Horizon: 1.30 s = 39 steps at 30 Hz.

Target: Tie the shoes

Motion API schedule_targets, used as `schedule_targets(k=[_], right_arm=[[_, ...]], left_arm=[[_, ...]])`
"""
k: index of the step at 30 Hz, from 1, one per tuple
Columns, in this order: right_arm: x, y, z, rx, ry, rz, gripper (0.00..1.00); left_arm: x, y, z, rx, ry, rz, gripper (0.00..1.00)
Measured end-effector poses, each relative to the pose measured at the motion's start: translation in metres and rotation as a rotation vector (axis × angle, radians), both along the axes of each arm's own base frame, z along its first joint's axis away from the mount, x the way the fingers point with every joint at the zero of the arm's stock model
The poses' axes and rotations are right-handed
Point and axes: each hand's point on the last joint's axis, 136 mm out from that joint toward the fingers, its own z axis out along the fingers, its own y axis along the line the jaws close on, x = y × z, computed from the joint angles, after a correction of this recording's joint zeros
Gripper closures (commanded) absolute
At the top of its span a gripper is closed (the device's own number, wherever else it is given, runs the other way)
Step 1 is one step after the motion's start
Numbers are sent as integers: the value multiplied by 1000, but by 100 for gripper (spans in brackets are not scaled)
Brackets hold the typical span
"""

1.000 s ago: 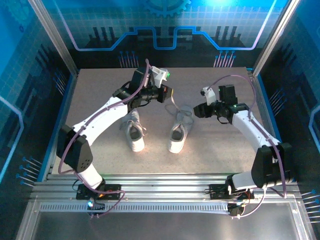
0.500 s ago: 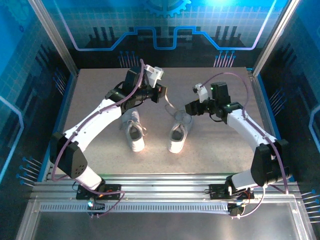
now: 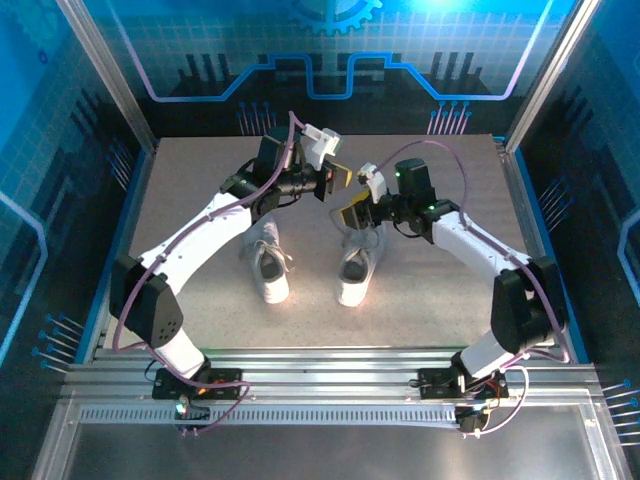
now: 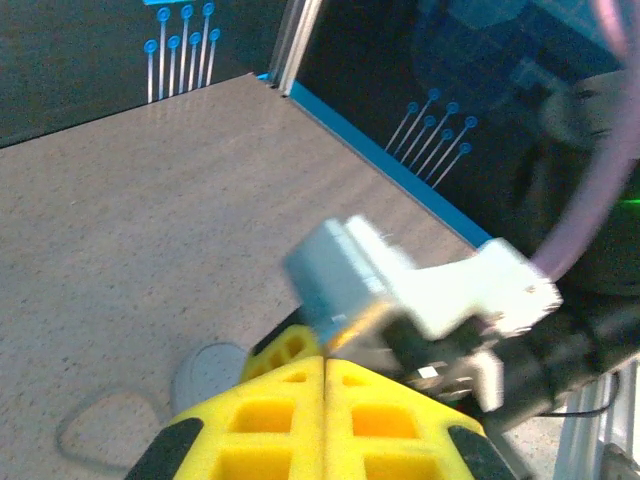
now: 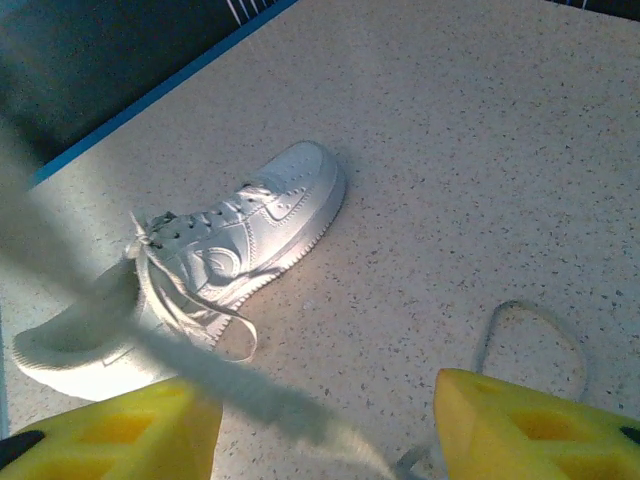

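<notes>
overhead, left tool (image 3: pixel 339 179) pressed together, right tool (image 5: pixel 330 425) spread around a raised lace (image 5: pixel 240 385) beside two white shoes (image 3: pixel 268 270)

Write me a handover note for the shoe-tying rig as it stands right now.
Left gripper: shut, raised above the table; can't tell if it pinches a lace.
Right gripper: open, a raised lace strand crossing between its fingers.
Shoes: left shoe and right shoe side by side on the table, right shoe's laces loose.
Done: left shoe tied in a bow.
Left: likely close on the strand, then tie the right shoe.
</notes>
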Motion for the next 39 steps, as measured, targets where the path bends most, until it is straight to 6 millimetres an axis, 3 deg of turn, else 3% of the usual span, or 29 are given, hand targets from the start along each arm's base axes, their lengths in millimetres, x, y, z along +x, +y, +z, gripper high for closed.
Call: schedule_targets(k=[3, 6, 11, 30, 32, 34, 36, 39], right_arm=[[7, 2, -6, 0, 7, -13, 56], [14, 2, -8, 1, 6, -39, 79], [25, -2, -3, -8, -27, -88, 100], [33, -18, 10, -39, -70, -190, 100], [33, -19, 11, -34, -65, -195, 100], [31, -19, 11, -30, -62, -197, 100], [28, -20, 13, -25, -63, -195, 100], [24, -21, 22, -15, -79, -197, 100]], left_arm=[[0, -5, 6, -24, -21, -24, 100], [2, -10, 11, -44, -42, -45, 100], [6, -16, 11, -60, -59, -65, 100], [21, -25, 22, -148, -72, -148, 98], [21, -26, 23, -160, -64, -159, 91], [21, -26, 23, -166, -63, -167, 73], [26, -23, 22, -172, -53, -152, 61], [42, -6, 19, -180, -31, -89, 53]])
